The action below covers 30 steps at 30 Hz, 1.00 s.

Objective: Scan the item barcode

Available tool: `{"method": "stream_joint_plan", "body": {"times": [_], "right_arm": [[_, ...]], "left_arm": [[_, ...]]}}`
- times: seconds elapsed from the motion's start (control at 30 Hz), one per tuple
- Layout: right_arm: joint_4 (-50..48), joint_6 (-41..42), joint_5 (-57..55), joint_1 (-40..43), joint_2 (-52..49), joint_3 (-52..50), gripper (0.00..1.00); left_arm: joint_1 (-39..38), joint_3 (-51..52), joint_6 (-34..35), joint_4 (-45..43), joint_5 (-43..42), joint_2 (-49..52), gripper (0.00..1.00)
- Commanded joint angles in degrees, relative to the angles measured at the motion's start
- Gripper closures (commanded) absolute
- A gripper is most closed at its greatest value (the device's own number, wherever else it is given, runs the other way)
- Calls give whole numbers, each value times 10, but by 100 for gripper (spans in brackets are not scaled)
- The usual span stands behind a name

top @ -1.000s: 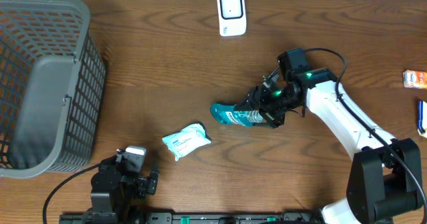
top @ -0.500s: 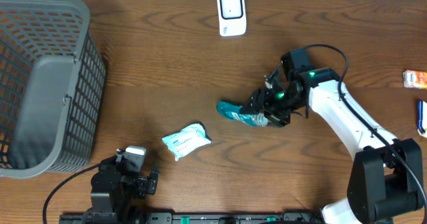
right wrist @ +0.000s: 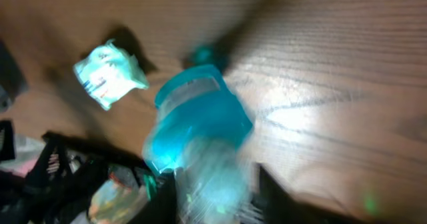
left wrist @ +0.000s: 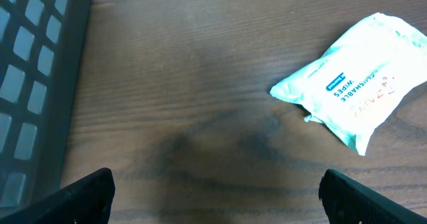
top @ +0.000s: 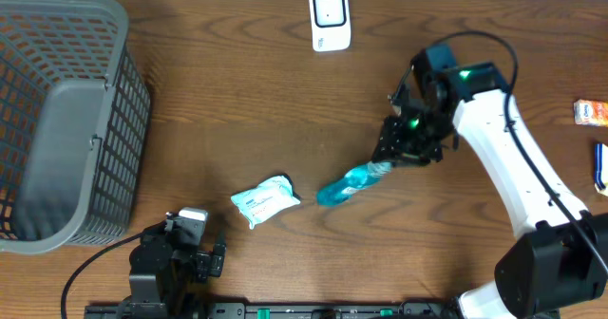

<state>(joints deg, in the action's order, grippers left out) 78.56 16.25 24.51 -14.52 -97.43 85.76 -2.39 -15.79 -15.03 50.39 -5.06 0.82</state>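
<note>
we have the right claw (top: 389,160) closing on one end of the teal bottle (top: 344,185), which hangs tilted, seemingly off the table, between the wipes (top: 266,201) and the arm. the left claw (left wrist: 213,201) sits wide open and empty by the wipes. we judge this the carry step: next the bottle must reach the scanner (top: 330,19), with its barcode, which we cannot see, turned toward it

Overhead view evenly lit, sharp. Right wrist view motion-blurred, teal bottle (right wrist: 200,121) ghosted at centre, white glare on the table (right wrist: 313,117) at 3 o'clock. Left wrist view soft, faint shadow toward 6 o'clock
</note>
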Motion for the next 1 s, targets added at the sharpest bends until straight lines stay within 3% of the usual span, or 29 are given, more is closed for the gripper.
{"method": "stream_joint_plan", "body": {"times": [0.0,0.13,0.3,0.47,0.57,0.6,0.67,0.7,0.83,0.87,0.97], "right_arm": [[33,-38,-59,1,4,38,76],[53,-43,-101,0,4,38,80],[50,-43,-103,0,4,37,55],[45,19,-112,-2,4,33,46],[31,127,-110,-6,4,24,30],[22,159,-109,-9,4,22,30],[12,206,-99,-14,4,22,5],[11,222,-87,-17,4,22,1],[-24,229,-75,-24,4,22,2],[-34,240,-81,-25,4,22,9],[0,395,-110,-26,3,22,11]], "left_arm": [[2,7,1,18,-3,-2,2],[2,7,1,18,-3,-2,2],[2,7,1,18,-3,-2,2],[2,7,1,18,-3,-2,2],[2,7,1,18,-3,-2,2],[2,7,1,18,-3,-2,2],[2,7,1,18,-3,-2,2],[2,7,1,18,-3,-2,2],[2,7,1,18,-3,-2,2],[2,7,1,18,-3,-2,2],[2,7,1,18,-3,-2,2]]}}
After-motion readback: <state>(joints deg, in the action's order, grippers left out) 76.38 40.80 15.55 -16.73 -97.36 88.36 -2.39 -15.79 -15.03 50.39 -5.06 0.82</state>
